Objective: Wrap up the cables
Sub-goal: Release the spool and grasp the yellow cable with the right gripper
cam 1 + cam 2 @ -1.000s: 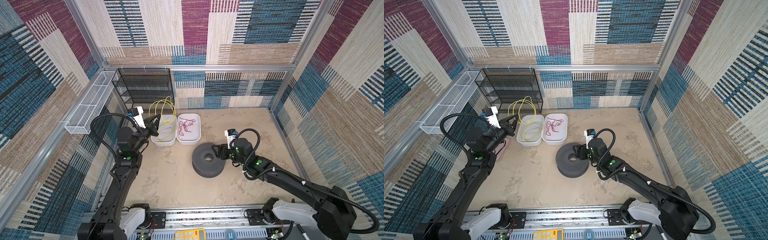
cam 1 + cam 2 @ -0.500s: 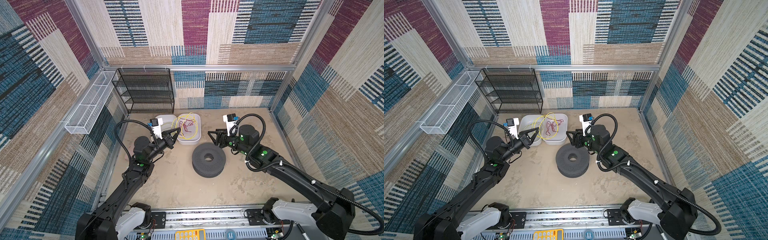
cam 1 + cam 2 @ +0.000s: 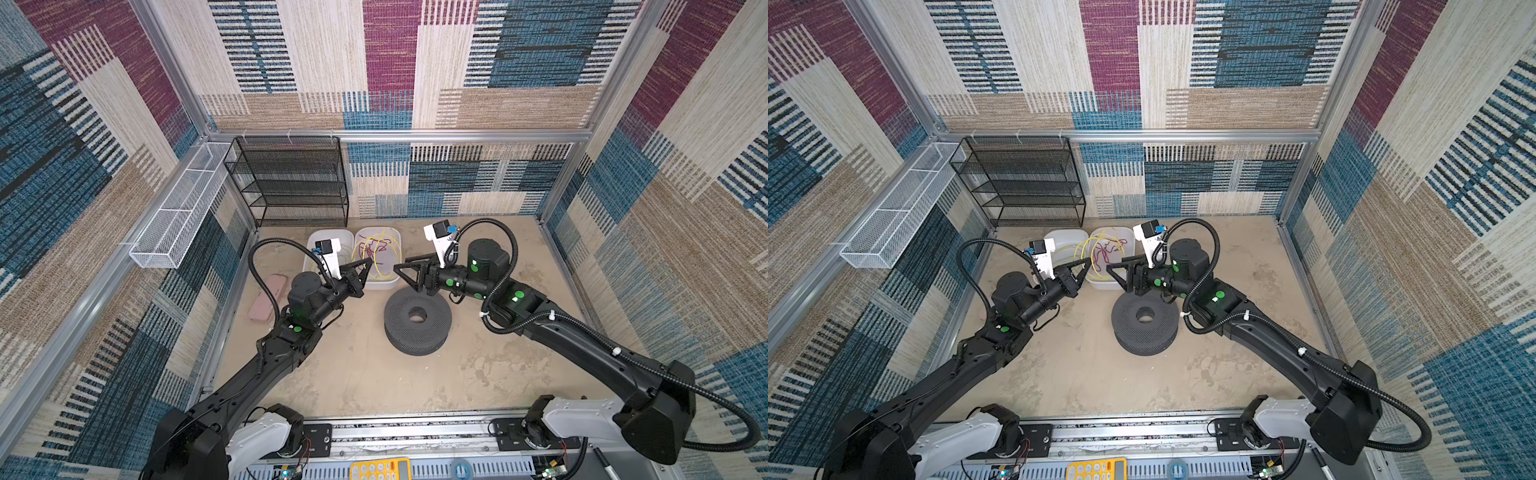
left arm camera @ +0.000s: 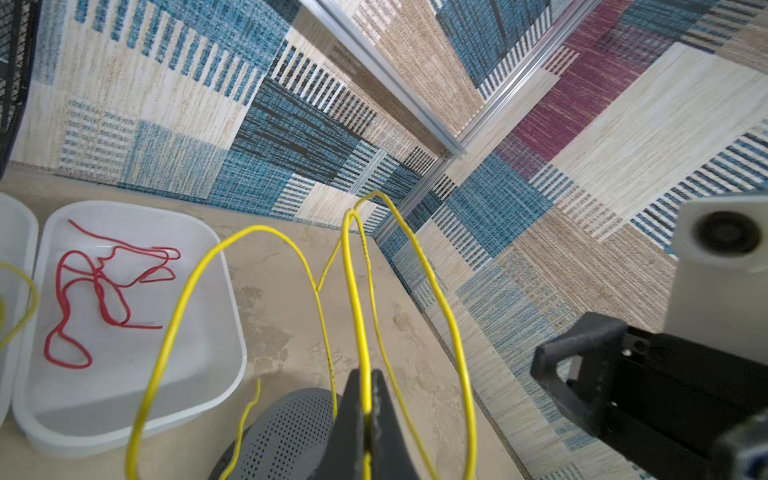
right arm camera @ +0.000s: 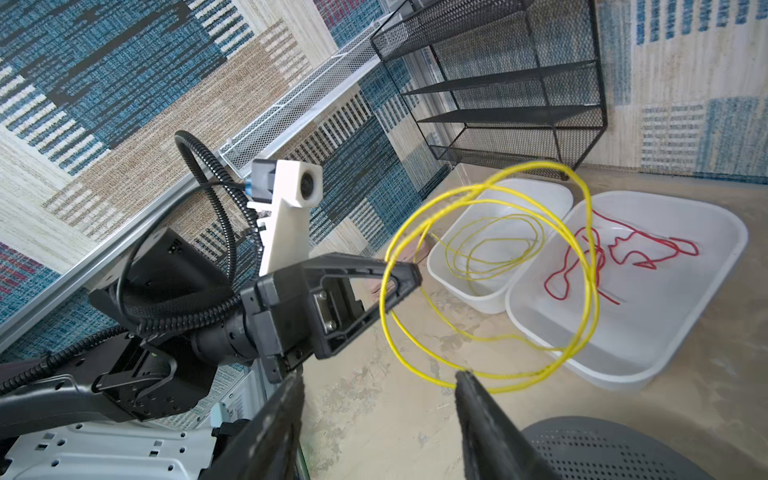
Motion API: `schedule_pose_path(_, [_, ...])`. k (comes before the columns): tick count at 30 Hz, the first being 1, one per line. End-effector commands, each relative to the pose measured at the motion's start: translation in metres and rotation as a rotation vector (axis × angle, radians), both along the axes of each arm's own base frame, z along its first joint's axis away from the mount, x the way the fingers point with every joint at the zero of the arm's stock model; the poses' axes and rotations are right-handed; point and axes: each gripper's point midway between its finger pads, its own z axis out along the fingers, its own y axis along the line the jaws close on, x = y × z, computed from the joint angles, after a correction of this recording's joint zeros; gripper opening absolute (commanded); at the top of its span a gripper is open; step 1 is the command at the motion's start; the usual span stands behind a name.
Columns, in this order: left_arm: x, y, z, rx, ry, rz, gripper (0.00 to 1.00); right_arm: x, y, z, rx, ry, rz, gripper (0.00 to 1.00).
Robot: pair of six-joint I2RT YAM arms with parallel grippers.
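The surface [image 3: 365,374] is a mottled beige floor panel, boxed in on three sides by walls of woven patchwork in blue, maroon and tan, with aluminium framing at the corners. A black mesh rack [image 3: 291,183] stands against the back wall and a white wire basket [image 3: 178,220] hangs on the side wall. Two white tubs sit side by side in front of the rack: the near tub [image 3: 384,284] holds a red cord [image 4: 99,286], and the far tub [image 3: 318,239] lies toward the side wall. A dark perforated spool [image 3: 417,332] lies flat near the middle, and a pink case [image 3: 268,297] lies by the side wall.

The left tool [image 4: 365,395] is clamped tight on the cables [image 4: 358,324], one strand pinched between its closed tips, the loops standing up from the grip in the air. In both top views these loops hang over the tub with the red cord, between the two tools. The right tool [image 5: 380,386] faces them with its jaws apart and nothing gripped; in the right wrist view the lowest arc of a loop passes right by one fingertip [image 5: 467,382], and whether they touch cannot be told.

The cables are thin, bright yellow and springy, forming several wide, uneven rings. More yellow wire lies coiled in the far tub.
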Motion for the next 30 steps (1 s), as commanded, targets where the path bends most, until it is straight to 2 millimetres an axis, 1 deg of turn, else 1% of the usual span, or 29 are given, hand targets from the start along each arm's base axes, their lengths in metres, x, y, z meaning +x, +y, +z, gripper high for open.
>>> schedule_pose_path(1, [0.004,0.004,-0.006,0.057,-0.004,0.052,0.00,0.013,0.007,-0.009,-0.055,-0.003,-0.030,0.60])
schedule_pose_path(7, [0.003,0.008,-0.010,0.095,0.000,0.083,0.00,0.016,0.027,-0.024,-0.071,0.042,0.007,0.58])
schedule_pose_path(12, [0.005,0.010,-0.010,0.102,0.003,0.101,0.00,0.017,0.040,-0.031,-0.097,0.049,0.016,0.57])
schedule_pose_path(16, [0.008,0.009,-0.008,0.133,0.010,0.107,0.00,0.026,0.046,-0.040,-0.135,0.062,-0.016,0.56])
schedule_pose_path(20, [0.008,0.009,-0.002,0.132,-0.002,0.107,0.00,0.040,0.045,-0.055,-0.188,0.091,-0.088,0.51])
schedule_pose_path(23, [0.006,0.009,-0.002,0.132,-0.005,0.107,0.00,0.049,0.036,-0.057,-0.191,0.093,-0.163,0.38])
schedule_pose_path(27, [0.004,0.014,-0.005,0.138,-0.005,0.126,0.00,0.053,0.021,-0.047,-0.166,0.061,-0.246,0.24])
schedule_pose_path(30, [0.002,0.015,-0.005,0.137,-0.008,0.128,0.00,0.056,0.009,-0.041,-0.166,0.032,-0.301,0.17])
